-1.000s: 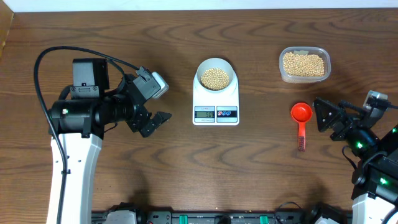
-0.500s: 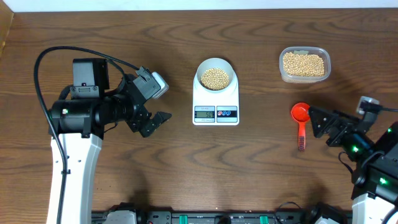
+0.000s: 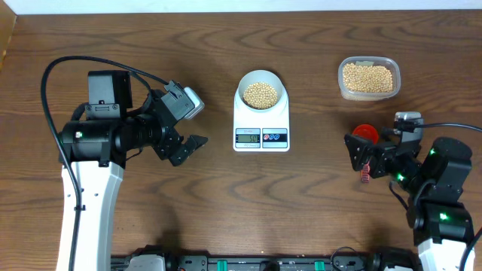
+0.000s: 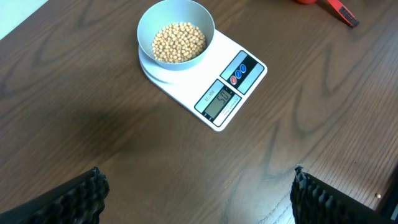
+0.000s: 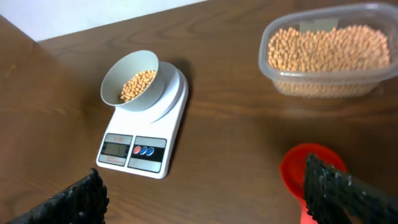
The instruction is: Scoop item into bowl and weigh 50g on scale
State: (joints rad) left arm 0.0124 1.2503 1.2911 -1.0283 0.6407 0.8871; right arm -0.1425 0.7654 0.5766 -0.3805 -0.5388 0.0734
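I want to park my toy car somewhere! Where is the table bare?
Bare brown wooden table lies between the flat white scale and the clear plastic tub, along the front edge below the scale, and at the back left beyond the left arm. It is crowded around the red plastic scoop, where the open right gripper hovers.

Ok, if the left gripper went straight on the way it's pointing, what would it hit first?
Most likely the bare wooden table, short of the digital kitchen scale. The left gripper is open and angled down at it, though its height is hard to judge.
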